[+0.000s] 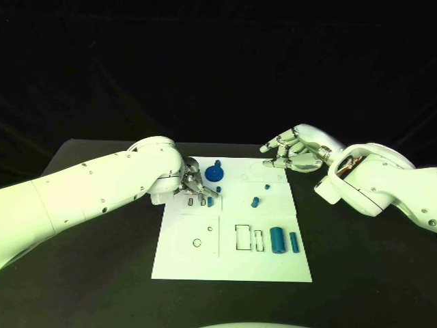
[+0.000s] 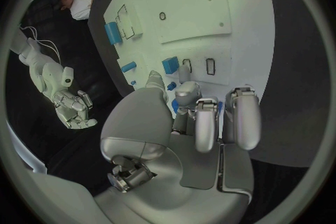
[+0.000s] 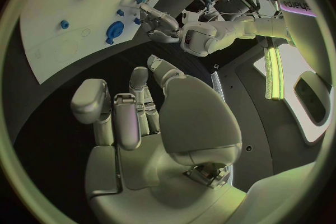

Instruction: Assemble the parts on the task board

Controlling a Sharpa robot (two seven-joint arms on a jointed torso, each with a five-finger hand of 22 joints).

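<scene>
The white task board (image 1: 184, 256) lies mid-table. My left hand (image 1: 193, 184) hovers low over the board's far left part, beside a round blue part (image 1: 214, 173). In the left wrist view its fingers (image 2: 185, 81) reach down around a tiny blue piece (image 2: 171, 86); I cannot tell whether they pinch it. Just past them a blue block (image 2: 170, 64) stands beside two small slots. My right hand (image 1: 292, 154) hangs above the board's far right corner, fingers loosely bent, holding nothing (image 3: 133, 112).
Two small blue pieces (image 1: 255, 201) lie mid-board. Two larger blue cylinders (image 1: 278, 239) lie at the near right beside rectangular outlines (image 1: 243, 237). A round recess (image 1: 198, 242) sits at the near left. Black table (image 1: 100, 273) surrounds the board.
</scene>
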